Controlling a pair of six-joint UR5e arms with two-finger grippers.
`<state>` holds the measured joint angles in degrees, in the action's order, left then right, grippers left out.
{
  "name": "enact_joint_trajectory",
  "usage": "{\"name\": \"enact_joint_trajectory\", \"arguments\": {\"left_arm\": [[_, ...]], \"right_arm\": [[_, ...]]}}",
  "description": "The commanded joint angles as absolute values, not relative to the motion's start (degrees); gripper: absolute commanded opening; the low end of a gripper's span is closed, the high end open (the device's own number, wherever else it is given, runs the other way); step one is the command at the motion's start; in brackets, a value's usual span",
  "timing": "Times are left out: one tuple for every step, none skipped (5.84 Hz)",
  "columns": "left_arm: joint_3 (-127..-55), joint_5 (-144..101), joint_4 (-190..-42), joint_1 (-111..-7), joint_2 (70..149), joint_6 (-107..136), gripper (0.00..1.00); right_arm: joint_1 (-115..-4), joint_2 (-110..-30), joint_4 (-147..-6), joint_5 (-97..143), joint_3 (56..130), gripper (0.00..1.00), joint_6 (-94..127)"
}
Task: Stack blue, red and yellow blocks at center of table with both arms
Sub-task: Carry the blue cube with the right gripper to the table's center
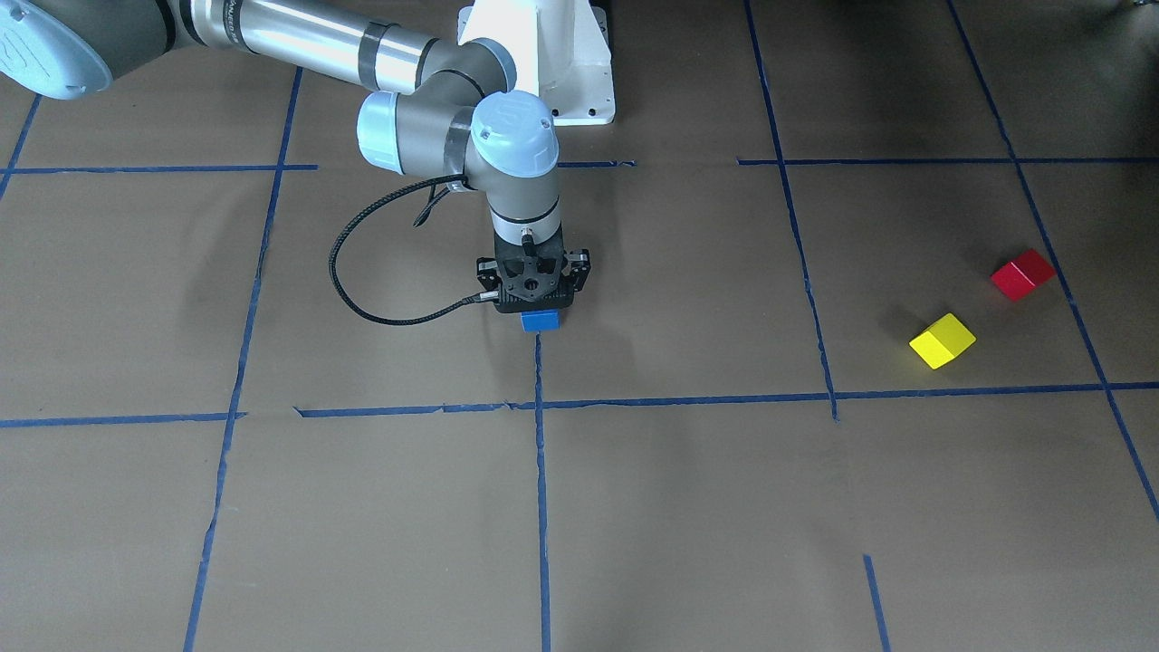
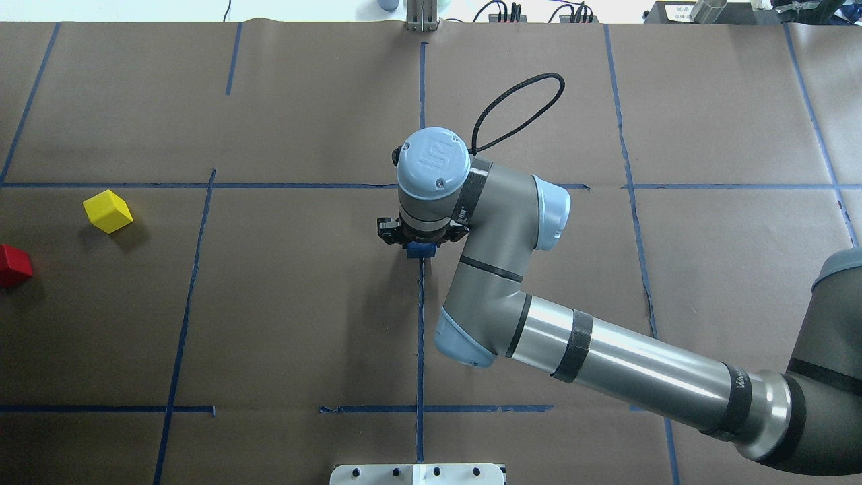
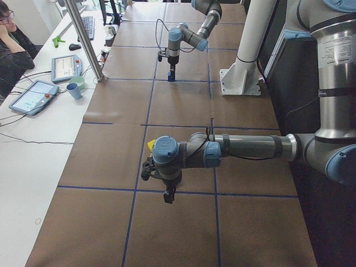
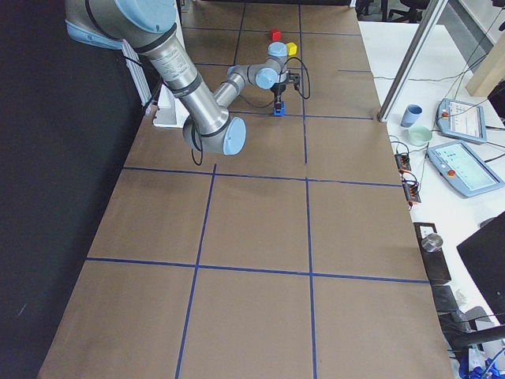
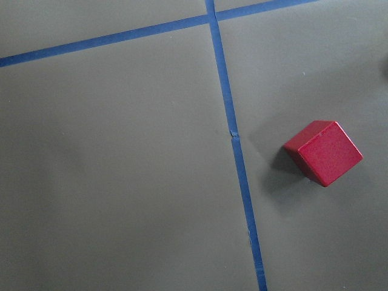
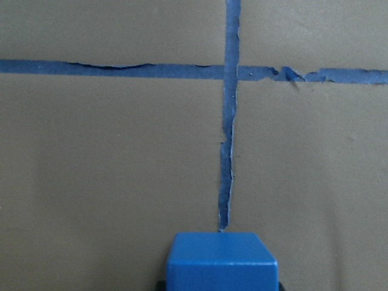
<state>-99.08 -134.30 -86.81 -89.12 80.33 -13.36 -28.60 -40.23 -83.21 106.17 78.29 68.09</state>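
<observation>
Right gripper [image 1: 540,308] pinches the glossy blue cube [image 1: 541,321] just below its jaws. The glossy red cube [image 1: 1022,274] and glossy yellow cube [image 1: 943,340] sit well off, nearer the left gripper [image 3: 167,196], whose jaws I can't tell.

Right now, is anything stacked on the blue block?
Unstacked: the red block and yellow block sit apart, far from the blue block under the right gripper.

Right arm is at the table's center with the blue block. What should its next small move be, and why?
Probably open the fingers of the right gripper and release. The blue block sits low at the end of the tape line, seemingly on or just above the surface, so the stack's base looks placed. The red block and yellow block lie apart, not yet picked.
</observation>
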Motion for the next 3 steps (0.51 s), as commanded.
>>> {"name": "enact_joint_trajectory", "arguments": {"left_arm": [[-99.1,-134.3,-86.8,-89.1,80.2,-13.4,1.00],[-98.9,-134.3,-86.8,-89.1,80.3,-13.4,1.00],[-98.9,-134.3,-86.8,-89.1,80.3,-13.4,1.00]], "right_arm": [[-28.3,-40.4,-83.2,106.2,78.0,0.33,68.3],[-27.7,-40.7,-83.1,106.0,78.0,0.68,68.5],[-27.3,-40.8,-83.1,104.5,77.8,0.97,68.9]]}}
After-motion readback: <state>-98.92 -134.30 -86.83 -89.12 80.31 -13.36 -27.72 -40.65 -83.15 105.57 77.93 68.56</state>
